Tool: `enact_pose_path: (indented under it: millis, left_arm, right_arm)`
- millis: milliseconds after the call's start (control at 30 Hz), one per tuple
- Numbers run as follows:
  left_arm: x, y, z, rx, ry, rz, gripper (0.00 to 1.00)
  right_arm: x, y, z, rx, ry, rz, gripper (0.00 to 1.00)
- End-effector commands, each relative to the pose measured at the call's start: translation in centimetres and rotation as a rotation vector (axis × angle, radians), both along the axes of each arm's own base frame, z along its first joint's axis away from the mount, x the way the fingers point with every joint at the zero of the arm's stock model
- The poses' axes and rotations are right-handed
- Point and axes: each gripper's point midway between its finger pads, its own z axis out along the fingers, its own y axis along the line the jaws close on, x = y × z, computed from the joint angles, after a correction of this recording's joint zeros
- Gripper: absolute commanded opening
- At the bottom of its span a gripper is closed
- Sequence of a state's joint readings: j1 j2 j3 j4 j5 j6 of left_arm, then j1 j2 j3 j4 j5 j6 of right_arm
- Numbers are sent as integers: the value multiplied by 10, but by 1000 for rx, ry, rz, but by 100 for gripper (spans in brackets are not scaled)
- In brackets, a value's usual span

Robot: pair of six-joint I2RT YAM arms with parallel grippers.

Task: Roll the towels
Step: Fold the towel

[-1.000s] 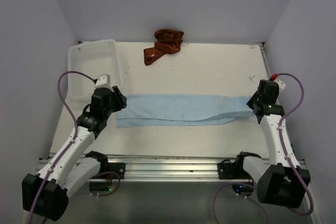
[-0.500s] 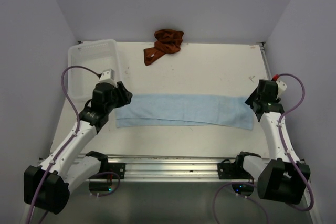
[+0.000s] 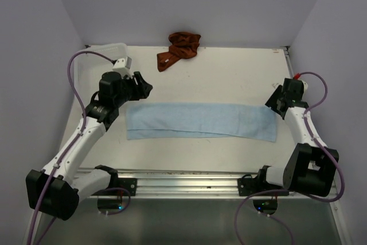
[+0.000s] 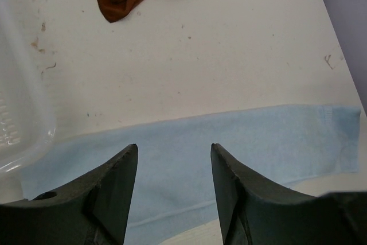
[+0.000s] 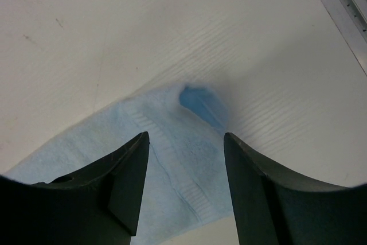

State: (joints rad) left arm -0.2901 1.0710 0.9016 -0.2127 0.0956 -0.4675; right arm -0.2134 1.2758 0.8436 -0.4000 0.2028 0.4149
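- The light sky-blue cloth towel (image 3: 200,121) is shown spread flat as a long strip across the near half of the white table (image 3: 229,78). Laying out is judged complete, but no roll has been begun at either end.
- The left gripper (image 4: 172,159) is held above the strip's left end, with its jaws apart and nothing between them.
- The right gripper (image 5: 186,142) is held over the right end, with its jaws wide and empty. One corner of the towel beneath it is seen slightly turned up.
- The white plastic mesh basket (image 3: 97,50) is seen at the far left corner of the table, beside the left arm.
- The rust reddish-brown cloth towel (image 3: 179,50) is seen crumpled at the far edge, well apart from both grippers. It has been neither flattened nor rolled, so the task is judged to be at an early stage, with both rolls left to make.
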Motion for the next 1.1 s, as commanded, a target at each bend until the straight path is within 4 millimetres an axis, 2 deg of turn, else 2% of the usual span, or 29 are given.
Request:
enact_pose_path:
  millis: [0, 200, 467, 633, 733, 867, 933, 967, 1000, 1067]
  left_arm:
    - [2, -8, 14, 9, -39, -71, 58]
    - [5, -7, 16, 60, -56, -94, 59]
    - [7, -8, -4, 89, -33, -97, 60]
    - [11, -10, -14, 122, -19, -101, 60]
    - [11, -8, -21, 144, -7, -94, 61]
    - [13, -6, -31, 171, 8, -85, 61]
    - [15, -6, -36, 179, 19, -86, 61]
    - [15, -5, -36, 182, 21, -84, 61]
    - [16, -5, -37, 189, 27, -86, 61]
    - [16, -4, -37, 196, 29, -80, 61]
  right_arm:
    - [29, 8, 17, 18, -85, 93, 58]
    - [25, -3, 3, -29, -5, 85, 60]
    - [37, -5, -13, -33, 32, 117, 72]
    - [48, -5, -27, -18, 37, 124, 69]
    - [55, -6, -33, -20, 40, 131, 60]
    - [71, -2, -35, 14, 29, 149, 35]
    - [73, 2, -36, 46, 39, 155, 26]
    - [80, 2, -28, 53, 25, 150, 20]
    - [77, 4, -26, 63, 45, 148, 19]
    - [85, 3, -14, 72, 32, 137, 19]
